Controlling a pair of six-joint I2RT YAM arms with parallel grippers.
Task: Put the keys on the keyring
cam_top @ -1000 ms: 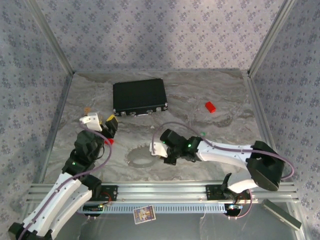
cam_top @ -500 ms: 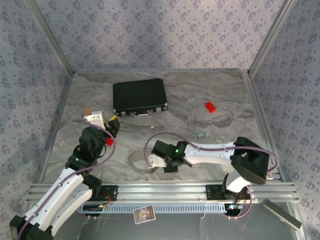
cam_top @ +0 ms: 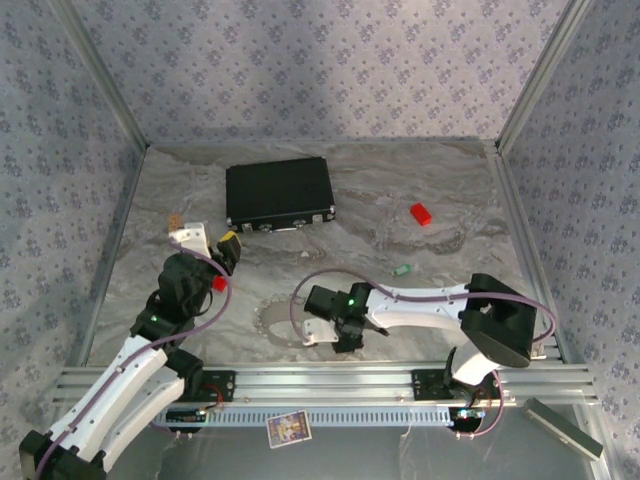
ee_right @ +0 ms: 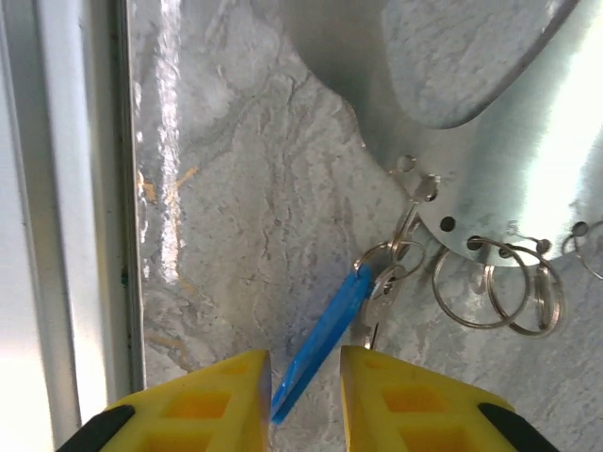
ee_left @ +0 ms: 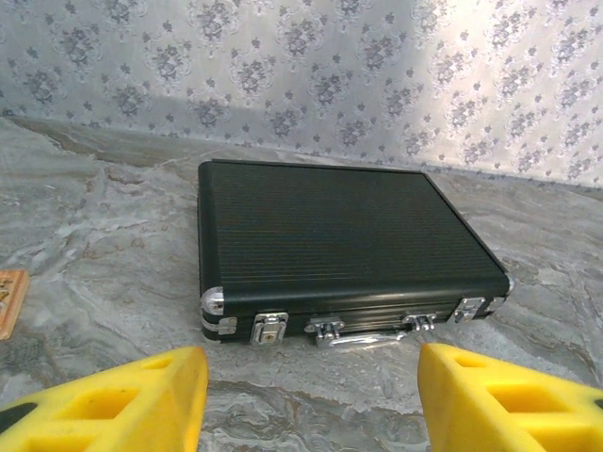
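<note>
right claw (ee_right: 304, 377) straddles blue key (ee_right: 325, 330); axis diag, far end at keyring (ee_right: 490, 160).

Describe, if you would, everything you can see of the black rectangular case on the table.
The black rectangular case lies flat and closed on the grey marbled table, towards the back, left of centre. Its lid is finely ribbed. Silvery metal caps cover the front corners; the front edge carries two silvery latches and a slim metal handle. Nothing but the table touches it.
</note>
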